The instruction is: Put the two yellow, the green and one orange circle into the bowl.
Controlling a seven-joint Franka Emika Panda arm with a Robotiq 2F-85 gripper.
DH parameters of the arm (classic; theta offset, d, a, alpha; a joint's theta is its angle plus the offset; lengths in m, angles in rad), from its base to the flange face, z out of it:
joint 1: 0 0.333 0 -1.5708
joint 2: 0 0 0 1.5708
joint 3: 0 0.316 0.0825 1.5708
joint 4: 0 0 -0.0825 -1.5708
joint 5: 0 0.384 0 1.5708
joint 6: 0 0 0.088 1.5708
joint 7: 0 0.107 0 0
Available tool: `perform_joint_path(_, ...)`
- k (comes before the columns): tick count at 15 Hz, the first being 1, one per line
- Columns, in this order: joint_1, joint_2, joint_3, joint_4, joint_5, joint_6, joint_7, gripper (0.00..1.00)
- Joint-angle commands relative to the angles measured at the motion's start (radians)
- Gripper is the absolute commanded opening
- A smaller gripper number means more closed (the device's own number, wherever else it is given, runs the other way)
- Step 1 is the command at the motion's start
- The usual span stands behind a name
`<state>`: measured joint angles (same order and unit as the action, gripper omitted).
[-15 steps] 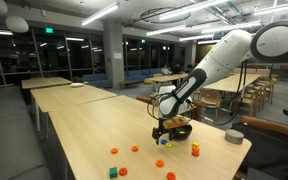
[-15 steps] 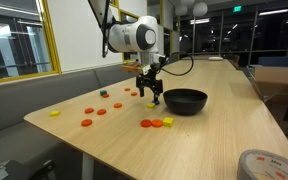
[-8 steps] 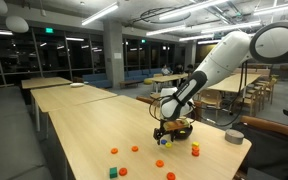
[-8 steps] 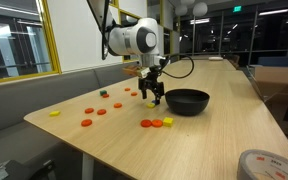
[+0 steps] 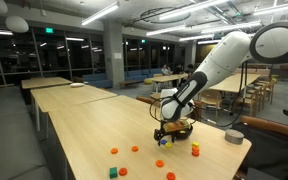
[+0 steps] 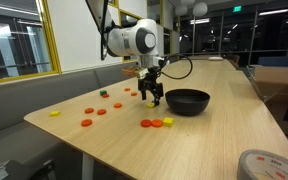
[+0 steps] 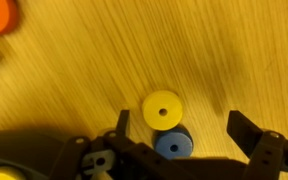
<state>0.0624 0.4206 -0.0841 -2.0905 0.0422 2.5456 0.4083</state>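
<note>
Status: a yellow piece is in the bowl (image 6: 186,101). The wrist view shows only part of its inside, so the rest can't be judged. Going by how many pieces lie out on the counter (image 6: 214,130), I'd say you're near the first pick

Your end effector (image 7: 181,122) is spread wide and holds nothing. It hangs over a yellow disc (image 7: 163,109) at centre of the wrist view. The disc sits between the fingers, closer to the one at frame left. A blue disc (image 7: 172,145) touches or overlaps its lower edge; can't tell which. In an exterior view the bowl sits just right of the end effector, close by

Left to do, as I read it:
- this yellow one
- a yellow block (image 6: 167,121), lower centre, beside two orange discs (image 6: 147,123) and near the bowl
- the green piece (image 5: 113,172), lower left of frame, well apart from the bowl
- one orange

There's also a third yellow spot (image 6: 54,113) at the far left of the counter, so take whichever two are handiest

Writing: 3M on the tape roll. A green-lit sign (image 5: 46,30) in the upper left is too small to read, and no brand marks show on the arm or bowl
</note>
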Motion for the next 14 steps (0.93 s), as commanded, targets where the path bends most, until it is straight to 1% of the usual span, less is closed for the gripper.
perform_joint_path(1, 0.012, -0.028, -0.007, -0.030, 0.003, 0.020, 0.024, 1.00)
perform_joint_path(5, 0.011, -0.032, -0.007, -0.042, 0.005, 0.025, 0.032, 1.00)
perform_joint_path(6, 0.011, -0.032, -0.008, -0.043, 0.003, 0.028, 0.033, 0.75)
perform_joint_path(7, 0.011, -0.032, -0.008, -0.044, 0.003, 0.030, 0.033, 0.74)
perform_joint_path(13, 0.008, -0.035, -0.006, -0.047, 0.010, 0.041, 0.034, 0.27)
perform_joint_path(14, 0.008, -0.037, -0.006, -0.047, 0.010, 0.042, 0.035, 0.20)
